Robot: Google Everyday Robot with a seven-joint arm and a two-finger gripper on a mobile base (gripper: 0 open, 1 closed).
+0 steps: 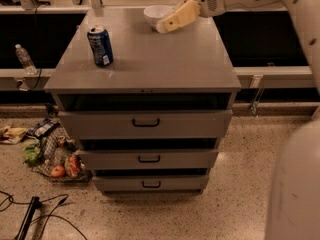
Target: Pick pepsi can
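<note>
- Camera view: the pepsi can (100,45) stands upright on the left part of the grey cabinet top (150,69), in the upper left of the frame, with nothing touching it.
- The gripper (171,6) hangs at the upper centre of the frame, over the far edge of the cabinet top and well apart from the can.
- Its hand is spread. One cream finger (176,17) slants down to the left, and the other shows only as a stub at the top edge. Nothing is held between them.
- The tip of the lower finger lies just beside the white bowl (154,14), which sits at the back of the top, right of the can. I cannot tell whether they touch.
- The arm (300,14) runs from the gripper to the upper right corner and down the right edge.
- Below the top, three drawers (146,124) with dark handles stand slightly pulled out.
- At far left a clear water bottle (23,59) stands on a ledge.
- A mesh basket (56,159) of produce lies on the floor at lower left.
</note>
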